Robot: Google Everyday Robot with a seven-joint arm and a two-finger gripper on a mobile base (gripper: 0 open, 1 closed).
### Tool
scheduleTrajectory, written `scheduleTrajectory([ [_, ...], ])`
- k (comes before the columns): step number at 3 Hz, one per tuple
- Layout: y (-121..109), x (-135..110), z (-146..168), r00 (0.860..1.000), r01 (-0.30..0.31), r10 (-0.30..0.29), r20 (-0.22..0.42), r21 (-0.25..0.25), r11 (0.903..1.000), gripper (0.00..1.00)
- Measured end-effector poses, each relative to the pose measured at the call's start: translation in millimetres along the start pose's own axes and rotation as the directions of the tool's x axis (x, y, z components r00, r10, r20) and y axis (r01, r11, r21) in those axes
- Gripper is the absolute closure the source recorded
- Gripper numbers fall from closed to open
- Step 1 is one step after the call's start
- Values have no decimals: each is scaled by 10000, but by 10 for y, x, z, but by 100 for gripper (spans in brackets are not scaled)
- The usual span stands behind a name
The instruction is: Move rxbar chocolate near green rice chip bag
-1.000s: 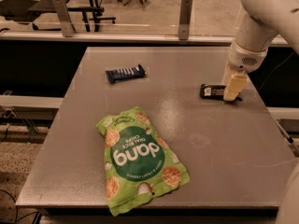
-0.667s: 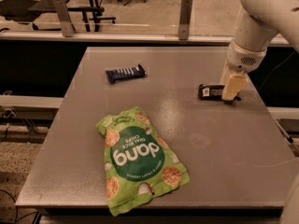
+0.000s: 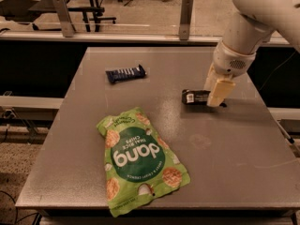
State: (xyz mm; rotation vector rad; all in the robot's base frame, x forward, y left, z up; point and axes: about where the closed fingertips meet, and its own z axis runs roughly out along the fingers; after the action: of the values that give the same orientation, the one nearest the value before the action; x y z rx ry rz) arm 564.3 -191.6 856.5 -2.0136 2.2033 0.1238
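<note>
The rxbar chocolate (image 3: 193,97), a small flat black bar with a white patch, is at the right middle of the grey table (image 3: 225,172). My gripper (image 3: 211,97) comes down from the upper right and is shut on the bar's right end, which its cream fingers (image 3: 220,92) hide. The bar is level, at or just above the tabletop. The green rice chip bag (image 3: 139,162), bright green with white "dang" lettering, lies flat at the front left of the table, well apart from the bar.
A dark blue bar with white lettering (image 3: 125,73) lies at the back left of the table. A metal rail and posts (image 3: 185,13) run behind the table's far edge. The table drops off on all sides.
My gripper has moved left and slightly toward the front with the rxbar chocolate in it. The green bag and the blue bar have not moved.
</note>
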Motion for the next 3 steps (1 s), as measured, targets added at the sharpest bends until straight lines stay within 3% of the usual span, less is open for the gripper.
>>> scheduleTrajectory([
  [2, 421, -518, 30, 9895, 1135, -1052, 989, -814, 9902, 100],
  [3, 565, -638, 40, 9805, 1594, -1445, 1329, -1088, 9812, 82],
])
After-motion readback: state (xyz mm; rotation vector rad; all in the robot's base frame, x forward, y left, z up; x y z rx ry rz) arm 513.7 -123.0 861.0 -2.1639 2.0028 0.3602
